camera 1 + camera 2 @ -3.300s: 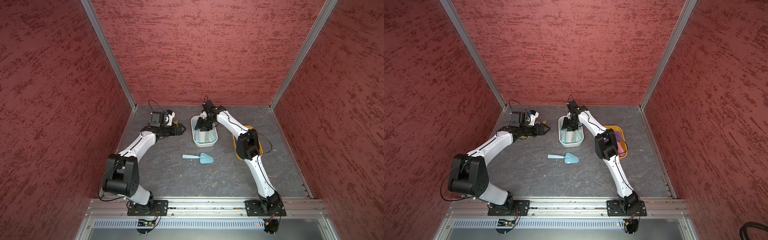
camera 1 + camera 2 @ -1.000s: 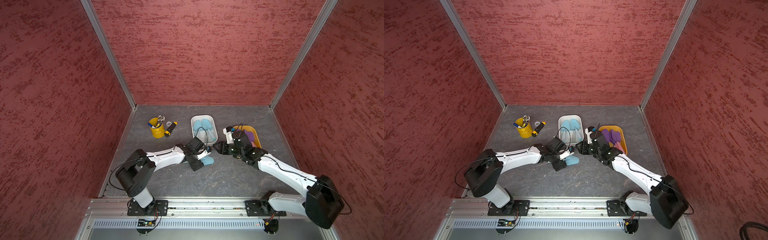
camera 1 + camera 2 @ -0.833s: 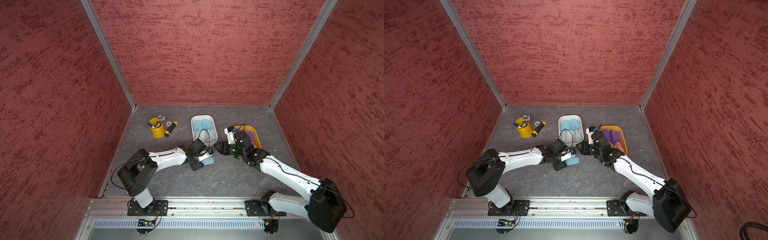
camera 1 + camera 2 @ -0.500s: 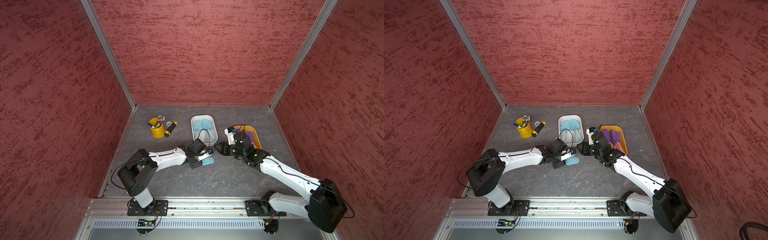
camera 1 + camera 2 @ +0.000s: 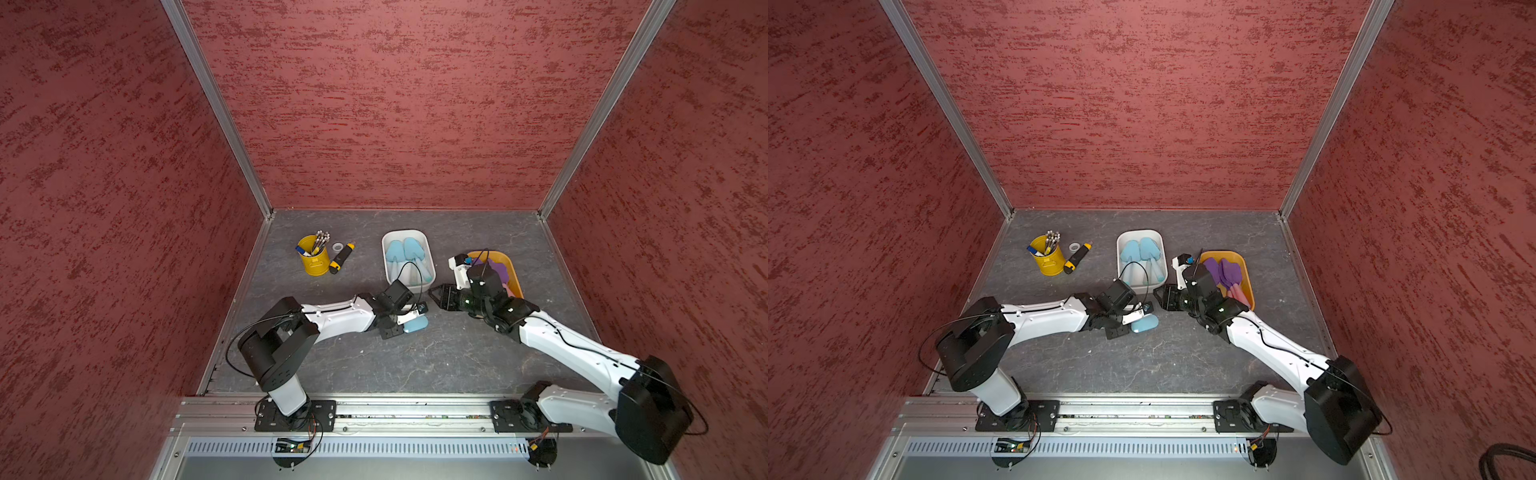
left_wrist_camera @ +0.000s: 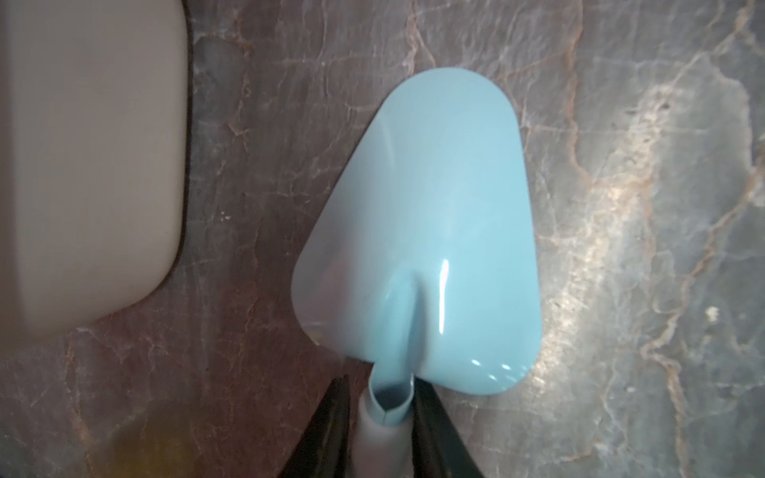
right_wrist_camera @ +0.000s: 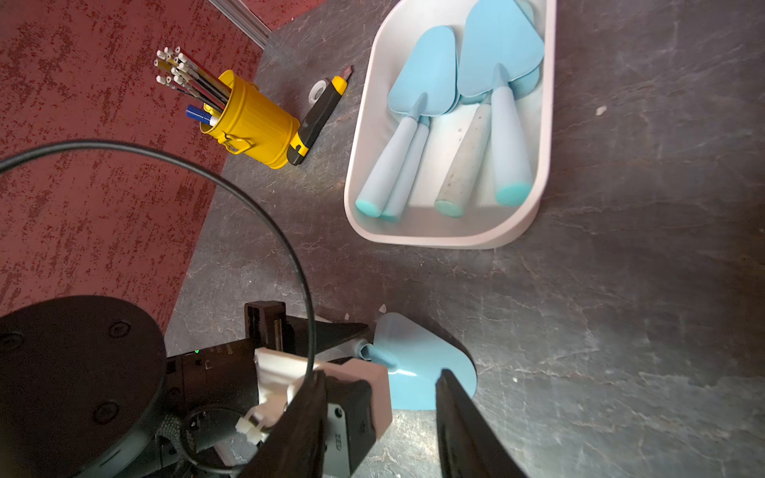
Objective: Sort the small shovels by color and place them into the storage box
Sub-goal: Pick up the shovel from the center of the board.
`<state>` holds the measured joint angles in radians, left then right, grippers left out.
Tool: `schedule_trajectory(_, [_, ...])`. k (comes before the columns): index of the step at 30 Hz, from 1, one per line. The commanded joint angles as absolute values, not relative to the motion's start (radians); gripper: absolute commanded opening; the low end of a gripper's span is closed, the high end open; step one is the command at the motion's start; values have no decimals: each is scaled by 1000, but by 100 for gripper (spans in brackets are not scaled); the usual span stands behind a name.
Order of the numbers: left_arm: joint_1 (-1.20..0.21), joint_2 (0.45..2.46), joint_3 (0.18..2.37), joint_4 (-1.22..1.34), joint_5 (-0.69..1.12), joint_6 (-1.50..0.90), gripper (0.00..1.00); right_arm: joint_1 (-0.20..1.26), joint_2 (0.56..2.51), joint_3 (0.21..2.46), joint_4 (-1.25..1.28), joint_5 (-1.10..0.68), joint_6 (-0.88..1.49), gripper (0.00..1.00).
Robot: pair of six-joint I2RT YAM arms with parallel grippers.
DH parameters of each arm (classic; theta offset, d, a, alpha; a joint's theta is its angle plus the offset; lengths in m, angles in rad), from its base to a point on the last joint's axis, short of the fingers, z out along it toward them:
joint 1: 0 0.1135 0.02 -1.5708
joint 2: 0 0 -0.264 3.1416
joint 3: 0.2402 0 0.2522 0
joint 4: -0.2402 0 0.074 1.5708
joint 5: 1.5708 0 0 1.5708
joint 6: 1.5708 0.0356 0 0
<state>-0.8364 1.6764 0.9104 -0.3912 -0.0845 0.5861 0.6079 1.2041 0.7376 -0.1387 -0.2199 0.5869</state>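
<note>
A light blue small shovel (image 6: 430, 198) lies flat on the grey floor in front of the white storage box (image 5: 429, 259). My left gripper (image 6: 383, 383) is shut on its handle just behind the blade, low at the floor. In both top views only the blade (image 5: 417, 323) (image 5: 1145, 323) sticks out past the gripper. Several light blue shovels (image 7: 430, 70) lie in the white box. Purple shovels with pink handles (image 5: 1229, 272) lie in an orange tray (image 5: 1246, 272). My right gripper (image 5: 434, 293) hangs open and empty just right of the left wrist, between the white box and the tray.
A yellow cup (image 5: 313, 262) of pens stands at the back left, with a black-and-yellow knife (image 5: 341, 259) and a small tape roll (image 5: 337, 247) beside it. Red walls close in three sides. A metal rail (image 5: 415, 415) runs along the front.
My left gripper's jaws have closed on the light blue shovel's handle. The right arm has moved up and away from over the white box and its jaws stand the same.
</note>
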Motion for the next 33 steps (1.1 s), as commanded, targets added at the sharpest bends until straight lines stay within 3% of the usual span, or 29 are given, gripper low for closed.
schedule_trajectory(1, [-844,1694,896,-370,-102,611,21,606,1195,727,-112,-204,572,45])
schedule_trajectory(8, [-848,1677,928,-402,-96,605,0,606,1153,727,-127,-165,553,45])
schedule_trajectory(12, [-836,1652,994,-480,-46,566,0,606,1084,733,-159,-86,517,46])
schedule_trajectory(16, [-766,1614,1100,-598,155,476,0,604,1006,726,-157,-17,502,46])
schedule_trajectory(21, [-577,1550,1201,-658,562,289,0,603,940,718,-99,-30,489,59])
schedule_trajectory(27, [-382,1502,1170,-460,923,-32,0,607,1031,748,-14,-235,544,56])
schedule_trajectory(33, [-280,1479,979,20,1133,-466,0,656,1171,729,236,-381,657,55])
